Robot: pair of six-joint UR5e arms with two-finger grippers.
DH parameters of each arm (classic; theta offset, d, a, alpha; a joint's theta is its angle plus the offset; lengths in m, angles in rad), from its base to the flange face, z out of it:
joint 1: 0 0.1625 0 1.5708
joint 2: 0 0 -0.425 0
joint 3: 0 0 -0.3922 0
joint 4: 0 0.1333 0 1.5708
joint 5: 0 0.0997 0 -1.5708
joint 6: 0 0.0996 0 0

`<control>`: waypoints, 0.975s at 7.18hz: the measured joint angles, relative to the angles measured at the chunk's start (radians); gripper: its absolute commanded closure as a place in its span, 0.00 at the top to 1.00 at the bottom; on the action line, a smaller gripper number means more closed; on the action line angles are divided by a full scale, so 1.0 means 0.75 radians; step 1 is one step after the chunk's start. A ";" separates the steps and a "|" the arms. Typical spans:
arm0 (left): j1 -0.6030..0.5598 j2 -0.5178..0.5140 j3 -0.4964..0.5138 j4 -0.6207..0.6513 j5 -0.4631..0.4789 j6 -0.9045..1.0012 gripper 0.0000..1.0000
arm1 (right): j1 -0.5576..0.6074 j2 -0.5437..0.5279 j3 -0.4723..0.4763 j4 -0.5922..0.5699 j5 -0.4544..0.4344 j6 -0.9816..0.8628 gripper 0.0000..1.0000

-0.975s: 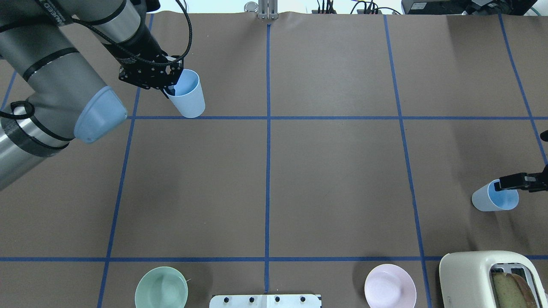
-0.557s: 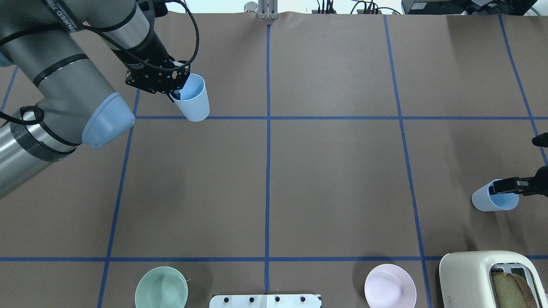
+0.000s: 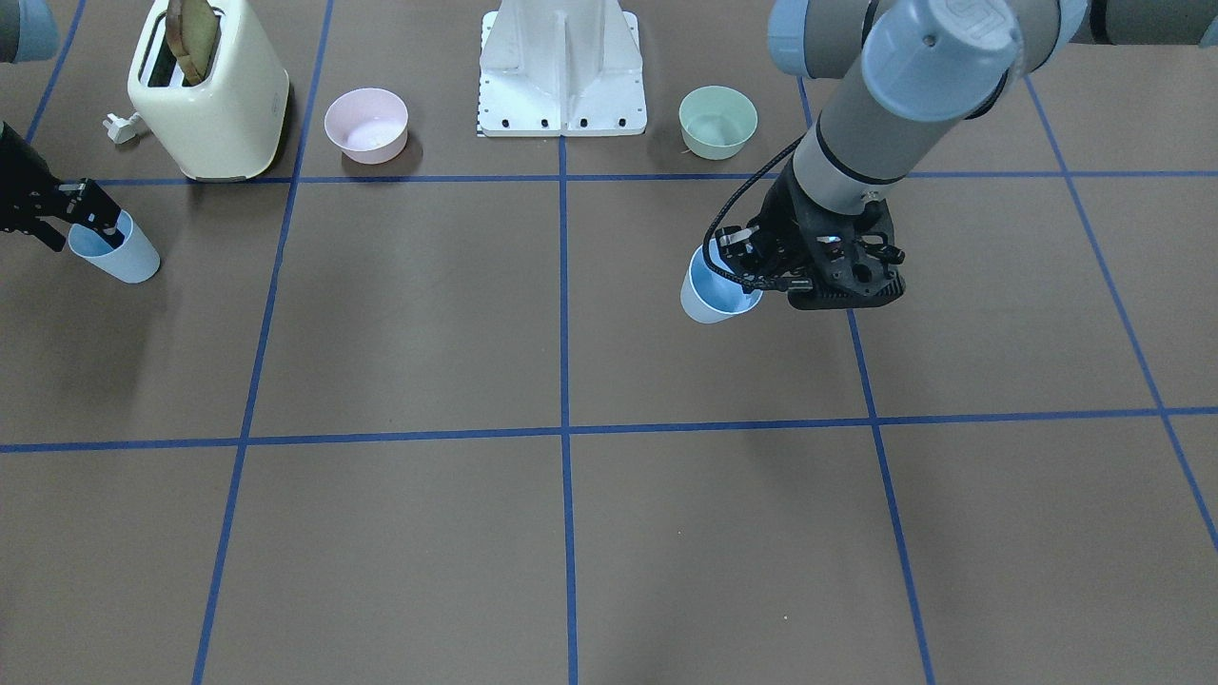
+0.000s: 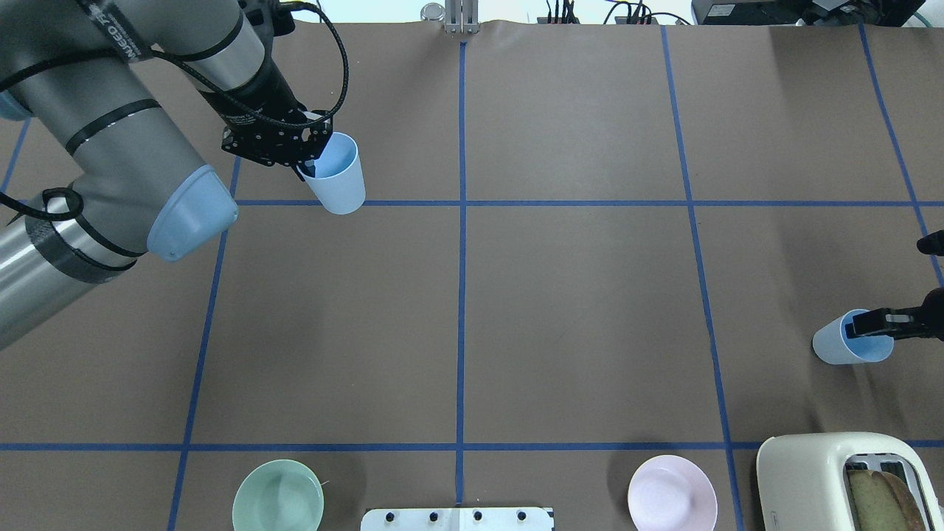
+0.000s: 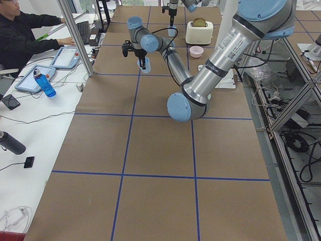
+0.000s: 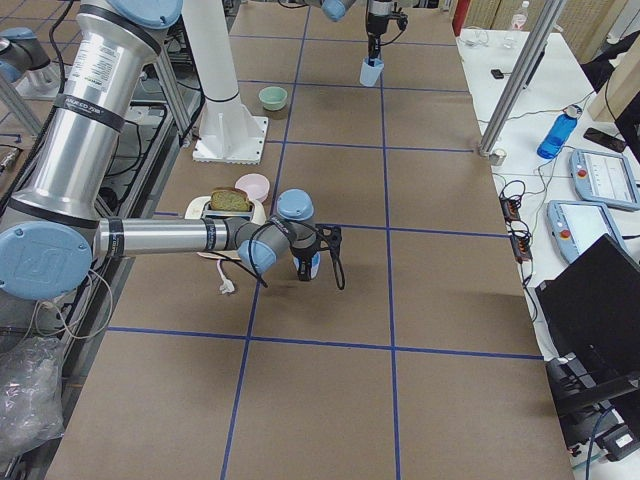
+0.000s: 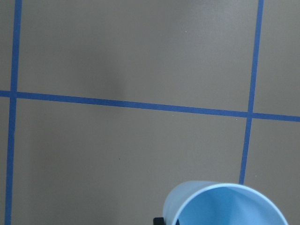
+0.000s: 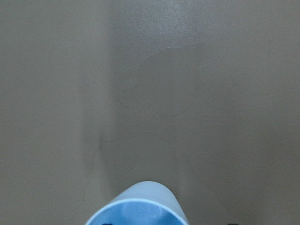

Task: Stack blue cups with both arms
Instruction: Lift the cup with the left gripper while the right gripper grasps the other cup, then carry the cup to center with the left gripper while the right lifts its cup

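Blue cups, small tapered light-blue plastic tumblers, are each at a gripper: one cup clamped at the rim by the left end effector point(image 4: 304, 167) near the bench's point(image 4: 575, 295) far left corner, the other cup point(image 4: 848, 346) still being closed on by the right end effector point(image 4: 861, 324) at the right edge. Grasping looks half done; meeting and nesting remain.

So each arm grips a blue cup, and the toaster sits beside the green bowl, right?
No: the toaster sits beside the pink bowl, as the front-facing view shows. The left gripper does grip one blue cup, but the right gripper is still closing on the other cup.
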 measured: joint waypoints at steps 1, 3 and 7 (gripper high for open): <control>0.014 -0.010 0.001 -0.002 0.011 -0.017 0.00 | 0.002 0.000 -0.003 0.013 0.001 -0.002 0.00; 0.060 -0.047 0.021 -0.008 0.043 -0.080 0.00 | 0.013 0.009 -0.005 0.018 0.035 -0.015 0.00; 0.237 -0.141 0.223 -0.216 0.188 -0.283 0.00 | 0.177 0.154 0.002 -0.142 0.222 -0.034 0.00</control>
